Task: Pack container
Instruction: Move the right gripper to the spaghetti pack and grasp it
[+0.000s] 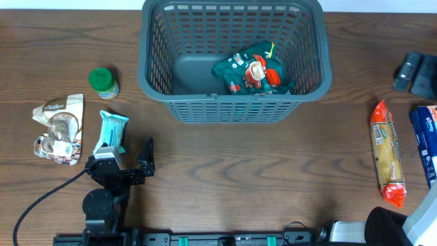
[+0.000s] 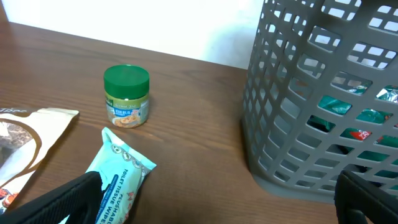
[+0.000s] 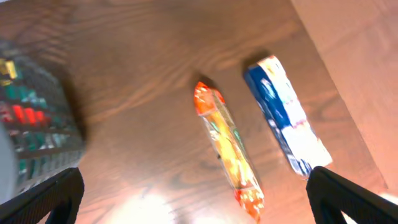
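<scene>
left gripper (image 1: 128, 149), right gripper (image 3: 199, 202) spread wide; packet (image 1: 254, 70) in container (image 1: 232, 109)

Dark grey lattice container (image 1: 235, 109); green-and-red packet (image 1: 254, 72); green-lidded jar (image 1: 104, 82); teal wipes pack (image 1: 111, 131); orange packet (image 1: 387, 154); blue-white packet (image 1: 427, 140); brown wood-grain table (image 1: 225, 164).

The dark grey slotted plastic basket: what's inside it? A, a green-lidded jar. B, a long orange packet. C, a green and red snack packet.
C: the green and red snack packet lies inside the dark grey basket; the green-lidded jar and long orange packet sit outside it.
</scene>
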Available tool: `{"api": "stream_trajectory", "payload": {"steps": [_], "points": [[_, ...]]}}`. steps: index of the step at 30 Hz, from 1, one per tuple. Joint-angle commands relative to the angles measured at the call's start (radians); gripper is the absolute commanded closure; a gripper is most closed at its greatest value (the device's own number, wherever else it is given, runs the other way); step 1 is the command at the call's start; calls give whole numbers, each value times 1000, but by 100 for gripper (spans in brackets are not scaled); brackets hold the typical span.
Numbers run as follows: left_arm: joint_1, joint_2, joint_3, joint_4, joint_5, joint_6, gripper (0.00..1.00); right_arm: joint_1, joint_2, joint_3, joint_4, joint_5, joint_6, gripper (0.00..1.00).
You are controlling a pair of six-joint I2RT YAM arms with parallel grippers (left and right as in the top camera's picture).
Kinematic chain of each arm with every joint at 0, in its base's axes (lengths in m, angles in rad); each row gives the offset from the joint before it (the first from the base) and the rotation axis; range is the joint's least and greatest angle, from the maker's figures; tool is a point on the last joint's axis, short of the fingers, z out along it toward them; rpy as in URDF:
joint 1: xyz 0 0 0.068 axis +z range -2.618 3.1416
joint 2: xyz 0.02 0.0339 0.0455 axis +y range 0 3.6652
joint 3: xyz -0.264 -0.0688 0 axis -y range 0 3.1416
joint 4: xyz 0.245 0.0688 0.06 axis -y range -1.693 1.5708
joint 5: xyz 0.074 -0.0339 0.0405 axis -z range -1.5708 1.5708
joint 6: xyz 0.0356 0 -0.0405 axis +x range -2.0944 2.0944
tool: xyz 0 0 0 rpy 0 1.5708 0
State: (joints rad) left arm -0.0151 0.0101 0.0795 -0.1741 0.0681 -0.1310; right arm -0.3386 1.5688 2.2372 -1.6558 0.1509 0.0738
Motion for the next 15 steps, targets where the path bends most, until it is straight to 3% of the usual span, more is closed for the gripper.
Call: {"api": "stream_trajectory", "payload": {"steps": [1, 6, 15], "points": [[3, -6, -25, -6, 0, 6, 1, -51, -72, -22, -6, 0, 45, 1], [3, -6, -25, -6, 0, 6, 1, -77, -162, -161, 24, -1, 54, 1], [3, -6, -25, -6, 0, 6, 1, -201, -340, -719, 275, -2, 90, 1]]}}
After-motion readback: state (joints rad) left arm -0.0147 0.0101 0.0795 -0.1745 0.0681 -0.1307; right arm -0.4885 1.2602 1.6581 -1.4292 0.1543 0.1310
